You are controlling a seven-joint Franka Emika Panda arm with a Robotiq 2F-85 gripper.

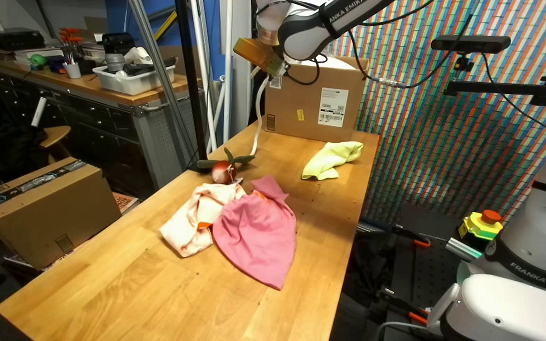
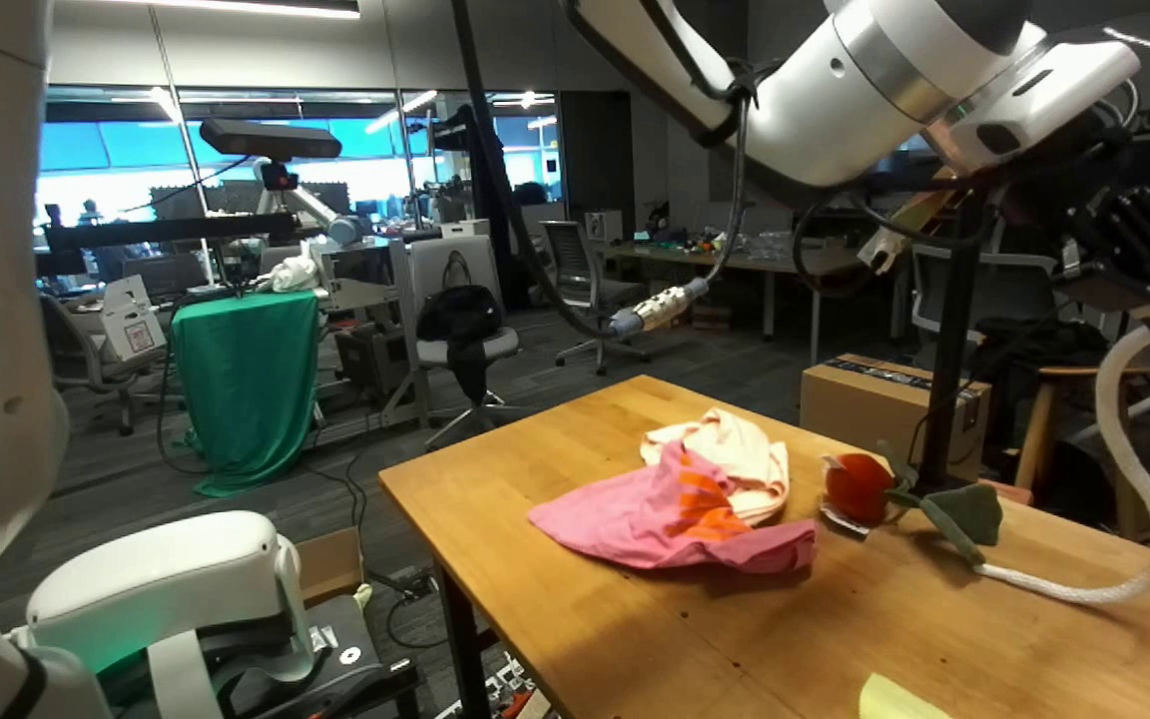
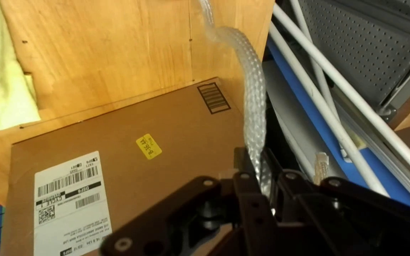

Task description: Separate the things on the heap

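One pink cloth (image 1: 259,232) with orange patches, rumpled and spread on the wooden counter (image 1: 112,293), up against the cream cloth (image 1: 187,222) and apparently lapping its edge. Small red ball (image 1: 222,174) with green leaves (image 1: 244,159) just beside that pair; contact hard to judge. Yellow-green cloth (image 1: 332,161) loosely bunched, well apart from the others and near the brown cardboard box (image 1: 308,102) standing at the counter's end. White braided cord (image 3: 255,92) rising in a curve from the leaves in both exterior views, with its lower stretch on the counter; whether fastened to the green or only touching, not possible to say. Pincer (image 3: 256,159) high above the counter, near the box, all but closed, with the upper part of the cord pinched between its fingers (image 3: 241,160) in the wrist view. Same view: lower part of the cord slightly blurred, past a kink, toward the counter's surface.
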